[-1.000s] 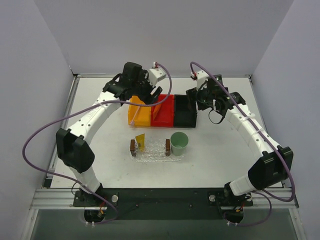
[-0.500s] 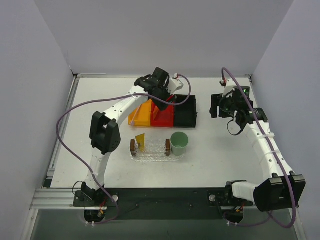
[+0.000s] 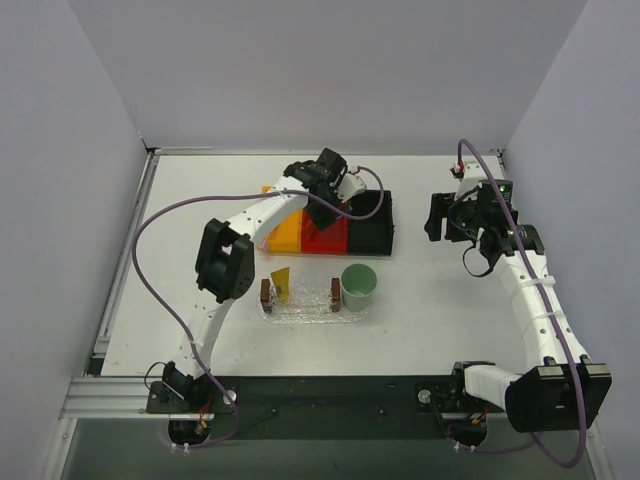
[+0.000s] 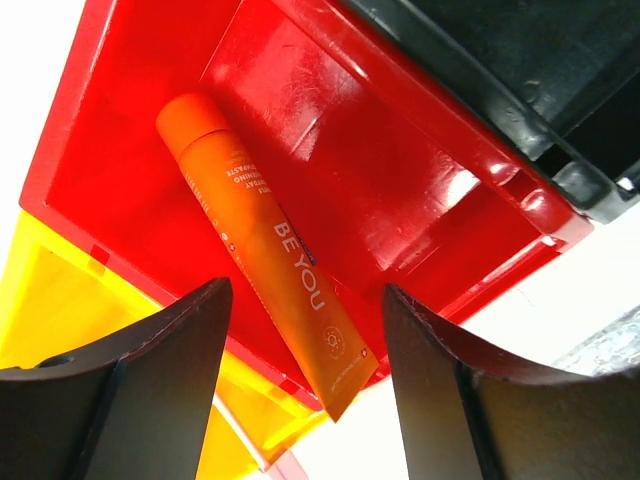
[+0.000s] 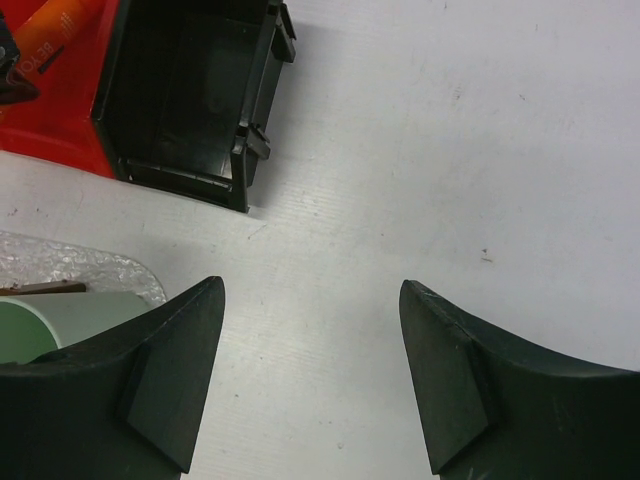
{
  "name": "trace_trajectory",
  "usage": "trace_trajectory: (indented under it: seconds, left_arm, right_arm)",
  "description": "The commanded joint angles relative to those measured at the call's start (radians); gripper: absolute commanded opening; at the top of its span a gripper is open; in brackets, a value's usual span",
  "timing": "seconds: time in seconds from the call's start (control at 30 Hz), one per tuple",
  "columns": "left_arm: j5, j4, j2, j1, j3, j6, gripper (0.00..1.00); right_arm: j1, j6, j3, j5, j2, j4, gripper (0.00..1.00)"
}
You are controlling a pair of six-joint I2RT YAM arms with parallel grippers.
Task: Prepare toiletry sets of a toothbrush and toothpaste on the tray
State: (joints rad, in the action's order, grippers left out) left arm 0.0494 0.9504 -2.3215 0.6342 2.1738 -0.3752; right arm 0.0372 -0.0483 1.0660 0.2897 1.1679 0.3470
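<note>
An orange toothpaste tube (image 4: 268,258) lies slanted in the red bin (image 4: 400,170), its flat end poking over the bin's edge. My left gripper (image 4: 303,292) is open just above it, one finger on each side of the flat end, not touching it. In the top view the left gripper (image 3: 325,208) hangs over the red bin (image 3: 326,238). A yellow tube (image 3: 280,284) stands on the clear bumpy tray (image 3: 305,312). My right gripper (image 5: 310,290) is open and empty over bare table, right of the bins (image 3: 438,216). A toothbrush sticks out of the orange bin.
An orange bin (image 3: 281,234) and a black bin (image 3: 368,228) flank the red bin. A pale green cup (image 3: 358,284) stands at the tray's right end. Two small brown blocks (image 3: 266,292) sit on the tray. The black bin (image 5: 190,90) looks empty.
My left gripper has moved down over the red bin. My right arm has swung right, away from the black bin.
</note>
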Motion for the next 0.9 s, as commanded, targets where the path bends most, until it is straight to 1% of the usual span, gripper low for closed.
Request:
trace_trajectory:
  seconds: [0.0, 0.23, 0.4, 0.87]
  left_arm:
    - [0.050, -0.007, -0.012, 0.002, 0.029, -0.014, 0.72]
    - [0.060, -0.002, -0.039, 0.010, 0.024, -0.028, 0.71]
    - [0.058, -0.010, -0.047, 0.015, -0.006, -0.028, 0.70]
    - [0.118, -0.025, -0.093, 0.038, -0.017, -0.039, 0.68]
  right_arm:
    - [-0.011, 0.016, -0.012, 0.046, -0.011, -0.025, 0.66]
    - [-0.025, 0.018, -0.018, 0.063, -0.014, -0.026, 0.66]
    - [-0.030, 0.021, -0.021, 0.072, -0.011, -0.028, 0.66]
    - [-0.034, 0.028, -0.028, 0.105, -0.016, -0.026, 0.66]
